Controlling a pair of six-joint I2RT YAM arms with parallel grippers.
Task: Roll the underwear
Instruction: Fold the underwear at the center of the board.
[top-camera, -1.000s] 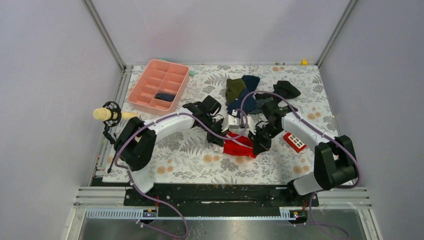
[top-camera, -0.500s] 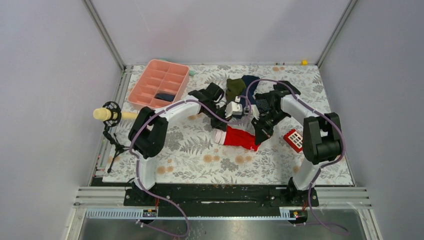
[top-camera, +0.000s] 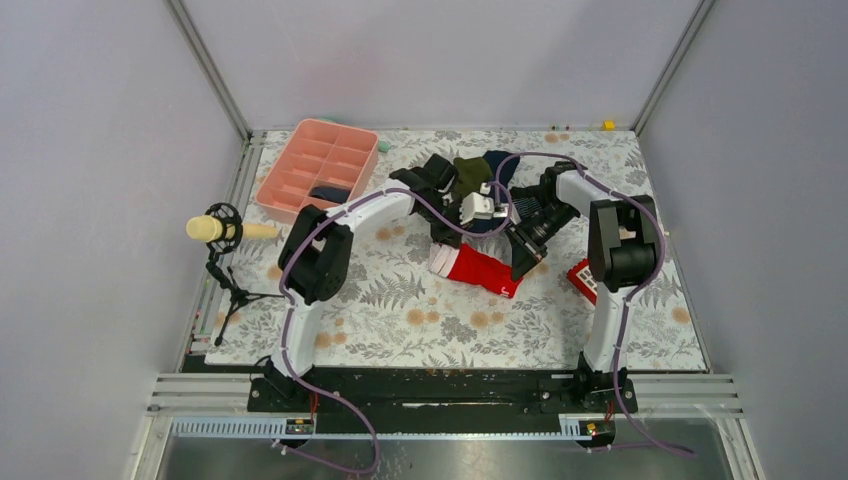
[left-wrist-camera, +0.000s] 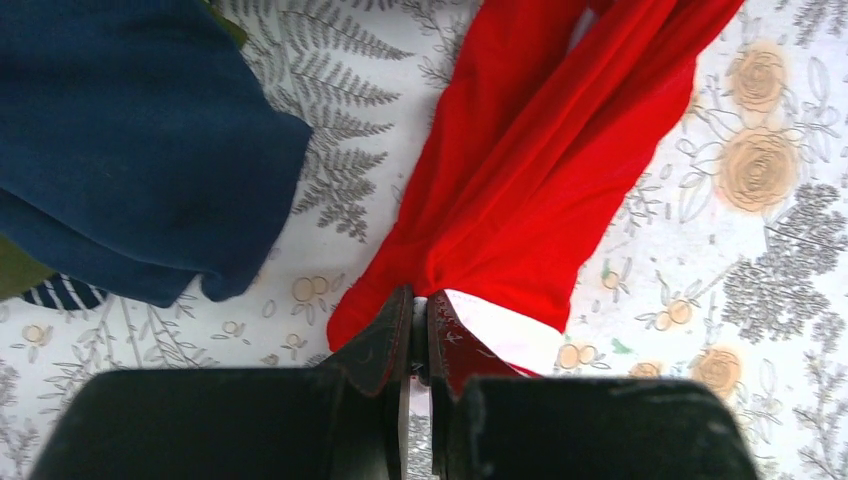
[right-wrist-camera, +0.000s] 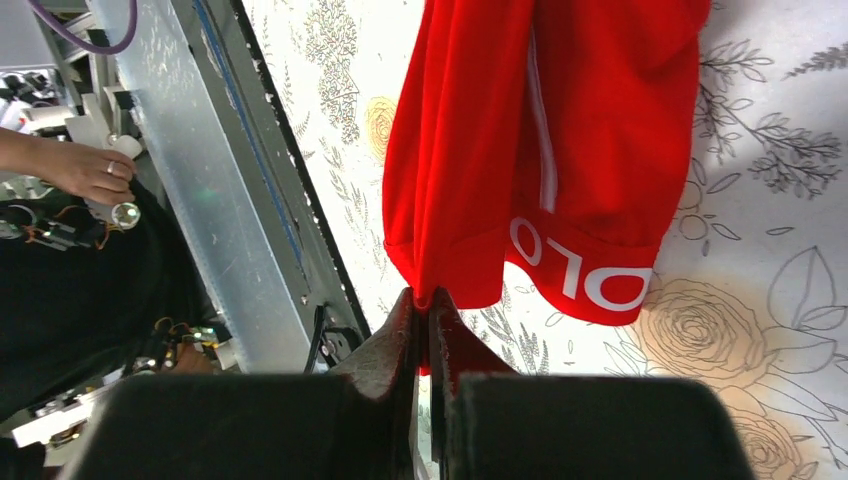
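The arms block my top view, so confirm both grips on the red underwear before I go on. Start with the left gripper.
Observer: In the left wrist view, the left gripper is shut on a bunched red edge of the underwear.
Operator: Now the right.
Observer: The right gripper is shut on a red fold next to the waistband's white lettering.
Operator: Report what lies close to the left pinch.
Observer: A navy garment lies apart from the red cloth, with the table showing between.
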